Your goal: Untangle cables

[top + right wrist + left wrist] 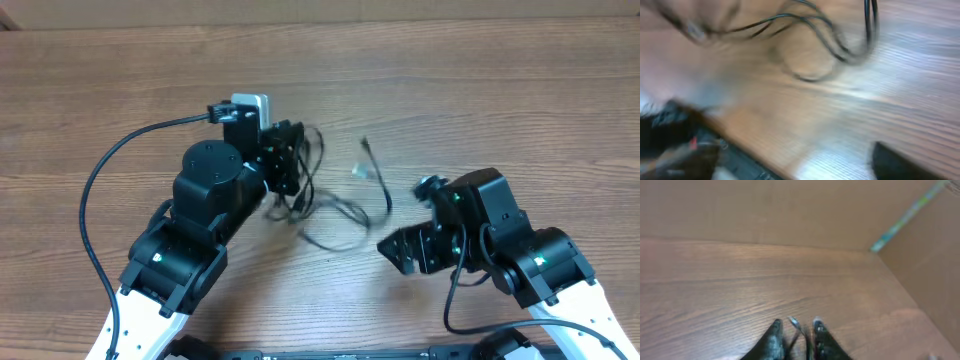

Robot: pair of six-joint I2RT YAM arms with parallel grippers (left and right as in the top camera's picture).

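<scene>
**Overhead and wrist views.** The wood-grain table [480, 90] carried both arms. The left arm [205, 185] lay at 7 o'clock and the right arm [520, 245] at 5 o'clock. I saw the cables [306, 203] near the table's centre, their loops trailing toward 4 o'clock from the left gripper [285, 165]. Its jaws pinched several strands. The right gripper [398, 250] sat just beside the loops at their 4 o'clock. Its jaws were spread, though my wrist view was blurred.

A robot lab bench: wood-grain table [100, 80], cardboard walls [790, 210].
</scene>
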